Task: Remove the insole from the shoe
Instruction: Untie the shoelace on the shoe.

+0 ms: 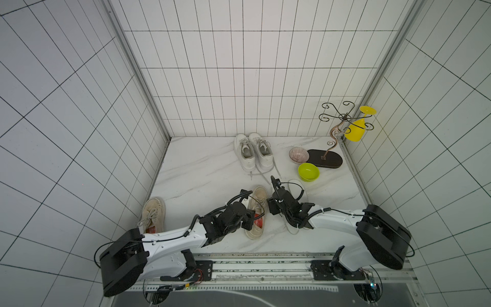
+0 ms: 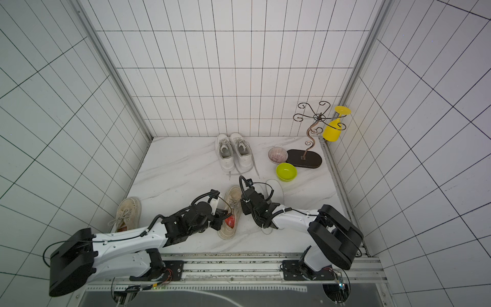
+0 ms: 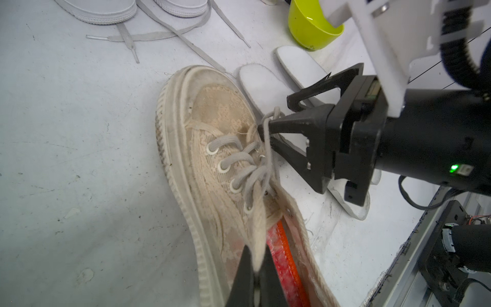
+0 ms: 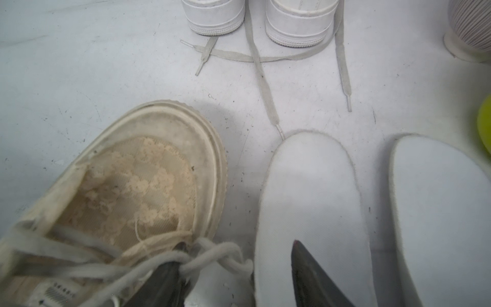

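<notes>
**Left arm.** Stretched low from the near rail across the marble surface point(image 1: 202, 170), with the wrist above the heel end of the beige canvas shoe point(image 3: 220, 119). The left end effector point(image 3: 256, 256) was pressed together on the shoe's tongue point(image 3: 259, 226).

**Right arm.** Bent in from the opposite side, with the wrist level with the lacing. The right end effector point(image 3: 276, 115) had its jaws apart. One finger was hooked through a loop of the lace point(image 3: 225, 141). The other stood over a white insole point(image 4: 308, 186) lying just beside the shoe. A second white insole point(image 4: 438, 199) lay beyond it.

**Red insole** point(image 3: 281, 255). Orange-edged and inside the shoe. Only a strip showed at the opening; the rest was hidden under the tongue and upper.

**Obstructions.** In both top views the left wrist covered the shoe's middle.

**Writing.** A printed label point(image 4: 61, 289) by the lacing was too blurred to read.
</notes>
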Tool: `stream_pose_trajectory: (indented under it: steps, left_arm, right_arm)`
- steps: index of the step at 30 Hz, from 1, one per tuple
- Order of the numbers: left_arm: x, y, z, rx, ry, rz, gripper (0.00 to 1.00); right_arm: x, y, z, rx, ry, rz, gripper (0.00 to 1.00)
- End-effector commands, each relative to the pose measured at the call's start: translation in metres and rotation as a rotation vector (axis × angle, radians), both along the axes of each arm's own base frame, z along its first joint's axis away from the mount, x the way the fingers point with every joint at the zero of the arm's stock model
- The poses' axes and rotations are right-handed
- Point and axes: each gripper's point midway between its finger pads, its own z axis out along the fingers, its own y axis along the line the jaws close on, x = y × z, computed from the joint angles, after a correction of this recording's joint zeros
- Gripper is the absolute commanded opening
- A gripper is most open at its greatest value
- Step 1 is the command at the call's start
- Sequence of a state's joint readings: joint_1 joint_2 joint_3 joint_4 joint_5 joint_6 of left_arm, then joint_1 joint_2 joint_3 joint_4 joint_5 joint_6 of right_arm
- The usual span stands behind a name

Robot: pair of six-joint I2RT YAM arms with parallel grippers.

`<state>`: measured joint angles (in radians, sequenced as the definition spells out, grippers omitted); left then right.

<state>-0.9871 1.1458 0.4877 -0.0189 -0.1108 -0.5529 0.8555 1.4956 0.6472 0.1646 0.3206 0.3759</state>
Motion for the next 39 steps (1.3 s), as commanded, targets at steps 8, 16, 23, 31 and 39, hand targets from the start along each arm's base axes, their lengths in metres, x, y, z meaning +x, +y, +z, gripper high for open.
stream_pose_trajectory:
  steps: [8,16,23,31,39]
  left_arm:
    - [0.002,-0.006,0.029,-0.104,-0.062,-0.006,0.00]
    - [0.000,0.001,0.028,-0.095,-0.066,0.008,0.00]
    - [-0.001,0.004,0.025,-0.087,-0.064,0.011,0.00]
    - [-0.002,0.020,0.021,-0.057,-0.076,0.051,0.00]
    - [-0.002,0.035,0.019,-0.037,-0.090,0.096,0.00]
  right_arm:
    - [0.049,-0.002,0.048,0.076,-0.114,-0.175,0.76]
    - [0.080,-0.023,0.051,0.081,-0.093,-0.302,0.82]
    - [0.093,-0.041,0.056,0.098,-0.089,-0.370,0.84]
    - [0.103,-0.087,0.059,0.146,-0.051,-0.469,0.85]
    - [0.116,-0.120,0.076,0.184,-0.021,-0.517,0.85]
